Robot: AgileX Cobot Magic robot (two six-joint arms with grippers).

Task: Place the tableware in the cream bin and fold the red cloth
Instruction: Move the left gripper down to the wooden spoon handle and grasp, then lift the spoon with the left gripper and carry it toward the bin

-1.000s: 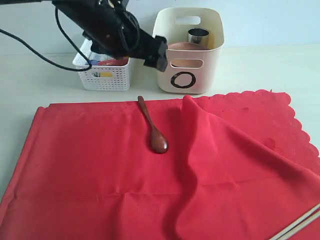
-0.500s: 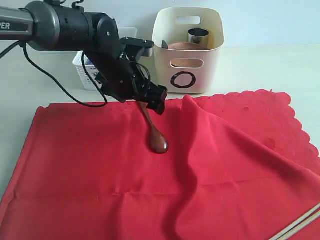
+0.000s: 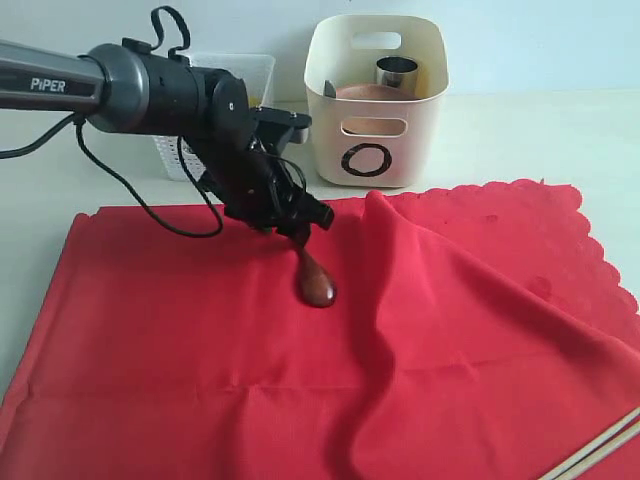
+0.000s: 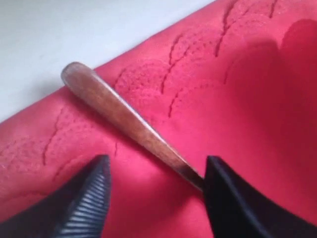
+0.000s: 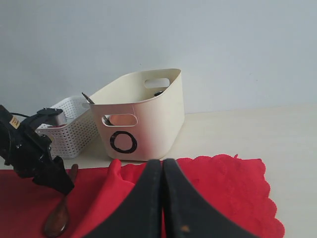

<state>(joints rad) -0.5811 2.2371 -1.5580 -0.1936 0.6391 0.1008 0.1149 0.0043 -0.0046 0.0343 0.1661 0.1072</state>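
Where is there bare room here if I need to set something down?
Bare table right of the cream bin, beyond the red cloth; flat cloth left of the spoon. Crowded: left gripper over the spoon handle, near white basket and bin; chopsticks at the near right corner.

A pale cream worktop (image 3: pixel 530 135) is lit softly and evenly. At its far edge it is backed by a plain, light grey-blue wall (image 3: pixel 540 45).

Dark wooden spoon (image 3: pixel 318 285) flat on rumpled red cloth (image 3: pixel 200 330); steel cup (image 3: pixel 397 72) & brown plate (image 3: pixel 360 92) in cream bin (image 3: pixel 375 150); chopsticks (image 3: pixel 598 450) at cloth edge.
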